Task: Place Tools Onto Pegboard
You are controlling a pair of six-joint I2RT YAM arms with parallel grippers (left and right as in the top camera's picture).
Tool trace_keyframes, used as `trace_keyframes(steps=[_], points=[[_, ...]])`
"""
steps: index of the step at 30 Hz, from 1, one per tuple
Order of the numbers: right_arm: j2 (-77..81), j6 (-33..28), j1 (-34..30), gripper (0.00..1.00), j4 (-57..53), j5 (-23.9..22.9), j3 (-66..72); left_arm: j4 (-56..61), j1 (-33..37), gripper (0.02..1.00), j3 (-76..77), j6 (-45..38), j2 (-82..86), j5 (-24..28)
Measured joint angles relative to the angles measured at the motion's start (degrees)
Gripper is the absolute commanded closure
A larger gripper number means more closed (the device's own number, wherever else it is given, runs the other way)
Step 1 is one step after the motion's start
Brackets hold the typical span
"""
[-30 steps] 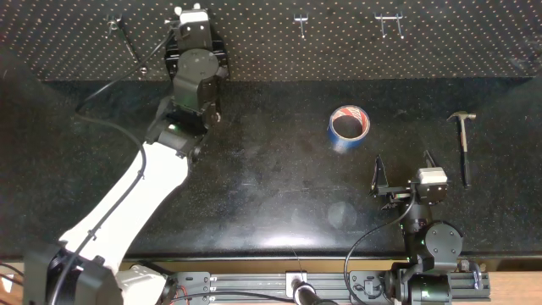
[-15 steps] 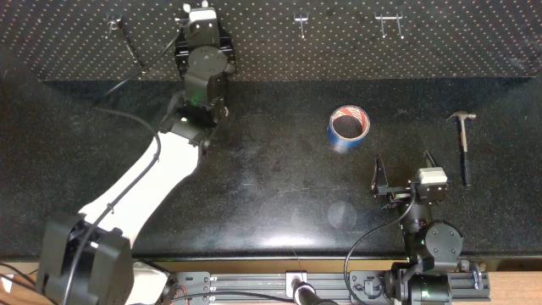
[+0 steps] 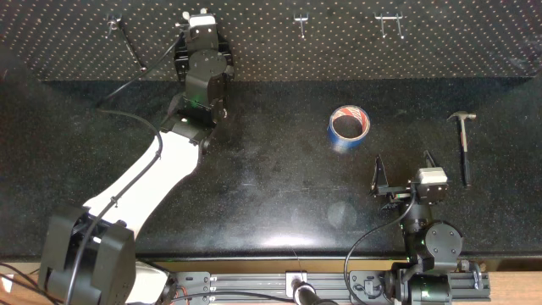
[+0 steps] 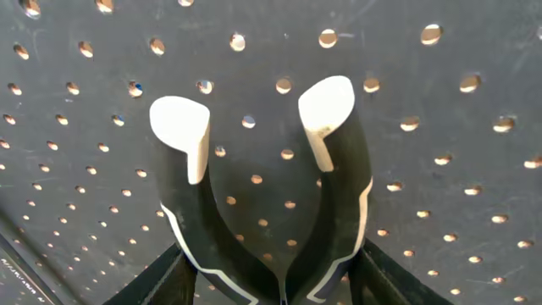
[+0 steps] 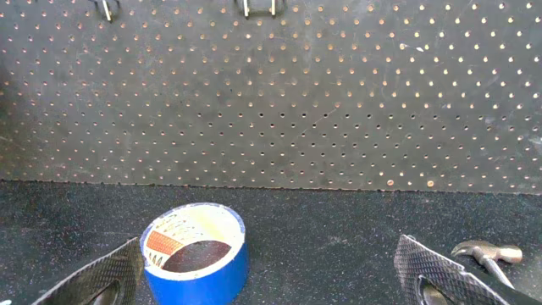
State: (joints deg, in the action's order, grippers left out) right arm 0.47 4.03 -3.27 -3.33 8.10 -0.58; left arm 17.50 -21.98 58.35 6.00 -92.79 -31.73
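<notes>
Pliers (image 4: 339, 195): clamped in left gripper (image 3: 201, 32) near pivot, handles splayed toward pegboard (image 4: 423, 127), 11 o'clock of table (image 3: 271, 186). I judge them rigid, fairly heavy, handles grippy; pivot hold suits hanging. Right gripper (image 3: 403, 176) open, empty, between 3 and 4 o'clock. Hammer (image 3: 462, 144) lies 3 o'clock.

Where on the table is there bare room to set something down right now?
The widest bare stretch of table lies between the left arm and the tape roll. It is tighter on the right: tape roll, hammer and the open right gripper sit close together.
</notes>
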Motion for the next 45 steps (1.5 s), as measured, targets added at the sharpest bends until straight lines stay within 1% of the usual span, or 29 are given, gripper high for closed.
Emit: trace_keyframes(steps=[4, 5, 7, 26, 28, 29, 30, 32, 34, 37, 42, 44, 45], points=[[0.0, 0.0, 0.0, 0.025, 0.0, 0.0, 0.0, 0.83, 0.0, 0.623, 0.0, 0.02, -1.25, 0.0], [0.0, 0.0, 0.0, 0.025, 0.0, 0.0, 0.0, 1.11, 0.0, 0.597, 0.0, 0.02, -1.9, 0.02], [0.0, 0.0, 0.0, 0.027, 0.0, 0.0, 0.0, 1.53, 0.0, 0.59, 0.0, 0.02, -3.56, 0.04], [0.0, 0.0, 0.0, 0.025, 0.0, 0.0, 0.0, 0.28, -0.02, 0.599, -0.04, 0.02, -6.82, 0.0], [0.0, 0.0, 0.0, 0.025, 0.0, 0.0, 0.0, 0.28, -0.02, 0.588, -0.04, 0.02, -6.82, 0.0], [0.0, 0.0, 0.0, 0.025, 0.0, 0.0, 0.0, 0.28, -0.02, 0.555, -0.04, 0.02, -6.82, 0.0], [0.0, 0.0, 0.0, 0.025, 0.0, 0.0, 0.0, 0.28, -0.02, 0.485, -0.04, 0.02, -6.82, 0.0], [0.0, 0.0, 0.0, 0.025, 0.0, 0.0, 0.0, 0.28, -0.02, 0.303, -0.04, 0.04, -6.84, 0.0], [0.0, 0.0, 0.0, 0.025, 0.0, 0.0, 0.0, 0.35, -0.02, 0.294, -0.04, -0.04, -6.95, 0.04], [0.0, 0.0, 0.0, 0.025, 0.0, 0.0, 0.0, 0.5, -0.02, 0.218, -0.04, -0.11, -7.08, 0.07], [0.0, 0.0, 0.0, 0.025, 0.0, 0.0, 0.0, 0.26, -0.02, 0.137, -0.04, 0.07, -7.08, 0.26], [0.0, 0.0, 0.0, 0.025, 0.0, 0.0, 0.0, -0.52, -0.02, 0.084, -0.04, 0.31, -6.99, 0.31], [0.0, 0.0, 0.0, 0.025, 0.0, 0.0, 0.0, -1.27, -0.02, 0.038, -0.04, 0.39, -6.84, 0.44]])
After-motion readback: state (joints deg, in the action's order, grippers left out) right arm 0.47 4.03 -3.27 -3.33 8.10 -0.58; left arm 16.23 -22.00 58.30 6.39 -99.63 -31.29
